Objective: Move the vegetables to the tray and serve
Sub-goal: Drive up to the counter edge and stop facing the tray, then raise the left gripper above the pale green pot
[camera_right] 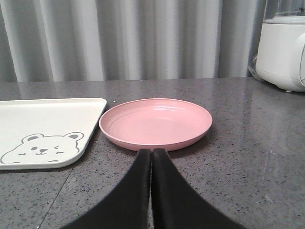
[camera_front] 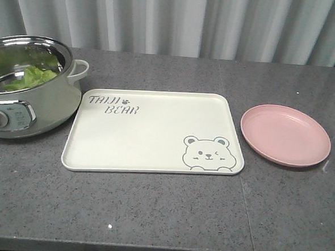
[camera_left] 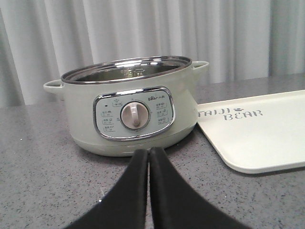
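Now | grey speckled counter (camera_front: 150, 215) | tray (camera_front: 155, 142) on it | pleated curtain (camera_front: 191, 19) behind

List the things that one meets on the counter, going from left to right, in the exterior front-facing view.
electric pot with the lettuce inside it → tray → pink plate

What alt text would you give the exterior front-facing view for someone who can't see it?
A large cream-white rectangular plastic tray with a grey winking bear face lies empty on a grey speckled countertop. To its left, a pale green electric pot holds light green ruffled lettuce leaves; to its right sits an empty round pink plate.
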Robot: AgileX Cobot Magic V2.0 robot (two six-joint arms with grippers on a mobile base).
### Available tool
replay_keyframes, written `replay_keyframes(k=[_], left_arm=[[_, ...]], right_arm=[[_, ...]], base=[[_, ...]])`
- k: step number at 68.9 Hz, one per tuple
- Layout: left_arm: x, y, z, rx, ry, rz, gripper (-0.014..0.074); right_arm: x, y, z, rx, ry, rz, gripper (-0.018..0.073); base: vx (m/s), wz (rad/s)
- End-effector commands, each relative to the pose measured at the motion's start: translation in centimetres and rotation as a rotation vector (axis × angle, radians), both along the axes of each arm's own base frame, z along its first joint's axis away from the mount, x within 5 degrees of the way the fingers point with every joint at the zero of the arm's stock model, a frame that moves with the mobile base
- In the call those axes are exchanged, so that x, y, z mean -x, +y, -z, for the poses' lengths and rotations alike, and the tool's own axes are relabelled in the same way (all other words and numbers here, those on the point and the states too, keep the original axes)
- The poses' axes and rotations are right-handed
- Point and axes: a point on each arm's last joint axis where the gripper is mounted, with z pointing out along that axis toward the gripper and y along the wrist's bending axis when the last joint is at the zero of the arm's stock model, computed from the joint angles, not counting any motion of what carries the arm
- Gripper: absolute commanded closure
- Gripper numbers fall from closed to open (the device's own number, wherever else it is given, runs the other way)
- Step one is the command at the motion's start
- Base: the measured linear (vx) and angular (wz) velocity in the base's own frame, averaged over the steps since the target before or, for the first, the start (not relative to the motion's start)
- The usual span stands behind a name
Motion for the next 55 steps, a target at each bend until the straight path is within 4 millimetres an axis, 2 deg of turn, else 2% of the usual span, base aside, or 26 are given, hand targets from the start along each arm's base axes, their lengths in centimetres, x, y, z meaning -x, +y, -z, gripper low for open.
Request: replay_keyframes(k=[1,55], left_arm=[[0.1,0.04,-0.34,0.003,-0.072,-0.005,0.0603],[0.1,0.04,-0.34,0.003,-0.072,-0.005,0.0603]], right_arm=[[0.0,-0.04,-0.48,0.009,-0.072,0.006,0.0563],[0.0,-0.04,-0.48,0.009,-0.072,0.006,0.0563]], base=[[0.0,-0.02],[0.0,-0.01]])
